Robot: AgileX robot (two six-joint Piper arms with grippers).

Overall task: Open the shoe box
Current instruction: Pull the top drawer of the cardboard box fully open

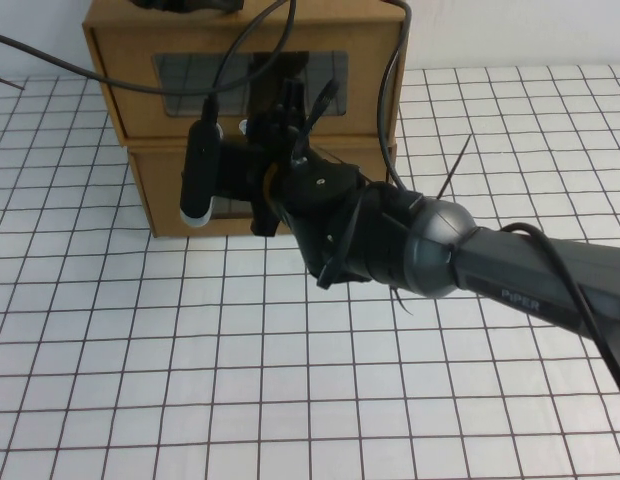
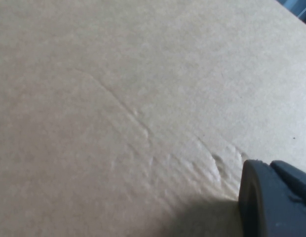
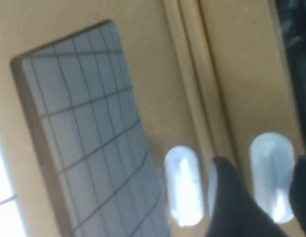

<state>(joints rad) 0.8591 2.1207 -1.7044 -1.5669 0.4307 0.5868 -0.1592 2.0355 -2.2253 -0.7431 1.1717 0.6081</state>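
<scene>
Right end effector point(image 1: 305, 100) is up against the near face of the stack, at the far left-centre of the table point(image 1: 190, 380), with its arm reaching in from the near right. There are two boxes here, one on the other: upper shoe box point(image 1: 125, 110) and lower shoe box point(image 1: 162, 190). Both lie long-ways left to right, windowed fronts turned toward us.

The fingers are spread, with nothing pinched between them that I can see. They point away from us, at the cardboard below the upper box's window point(image 1: 185, 68). From the right wrist, a seam point(image 3: 190, 74) runs just beside a window, and two pale ovals point(image 3: 182, 185) sit by the fingertips. Tabs or glare, I can't tell.

So the target is dead ahead, and the right arm is plainly the one on the front.

The left end effector point(image 2: 271, 197) shows two dark fingertips hard against plain cardboard. Whether it's spread or pressed together, I cannot tell. My guess is it's steadying the stack.

Watch that cable point(image 1: 90, 72) draped across the upper box's front. It could snag when the front swings.
</scene>
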